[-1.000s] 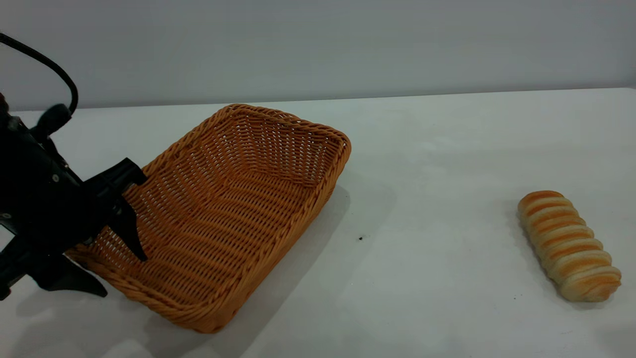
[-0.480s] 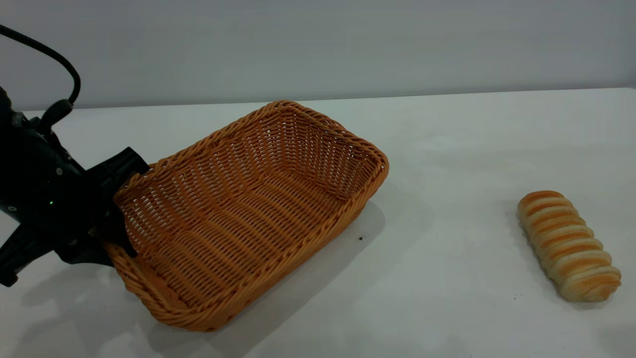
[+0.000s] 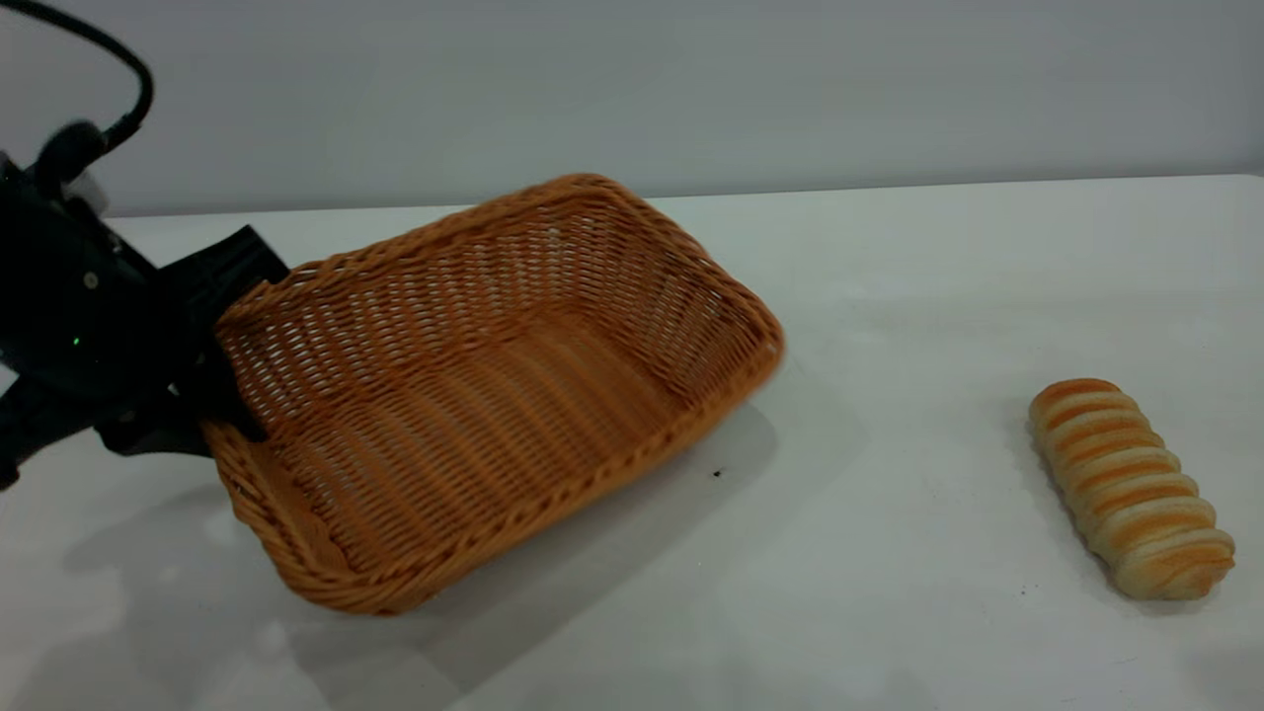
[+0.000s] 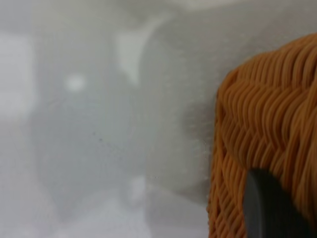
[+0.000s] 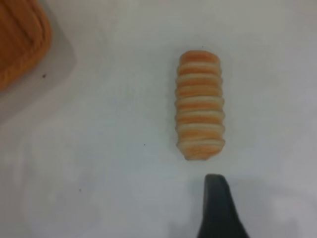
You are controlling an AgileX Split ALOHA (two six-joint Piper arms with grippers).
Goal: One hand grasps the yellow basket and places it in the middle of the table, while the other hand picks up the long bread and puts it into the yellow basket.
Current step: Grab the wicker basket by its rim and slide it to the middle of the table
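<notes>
Exterior view: my left claw (image 3: 212, 395) is clamped on the short-end rim of the yellow basket (image 3: 494, 385), w/ that end lifted and the whole thing tilted, far corner dipping toward the counter (image 3: 889, 296). It sits left of centre, so the carry isn't done. Risk no. 1: I'm pinching one braided edge only, and the basket is big vs. my grip, so it could pivot in my fingers or slip out if I swing fast. Risk no. 2: the low far corner may catch the counter and drag, twisting it in my grip. Left wrist view shows one finger (image 4: 270, 208) pressed against the weave, nothing more, so I can't judge how deep the bite is. Long bread (image 3: 1131, 489) lies flat on the counter, well apart on the right side, untouched. Right wrist view has my right claw (image 5: 218, 210) hovering high above the counter; only one finger shows, so can't tell if it's apart or together. If the basket overshoots, it could bump the bread or crowd my right arm. Setting it down crooked would leave an awkward drop target.
</notes>
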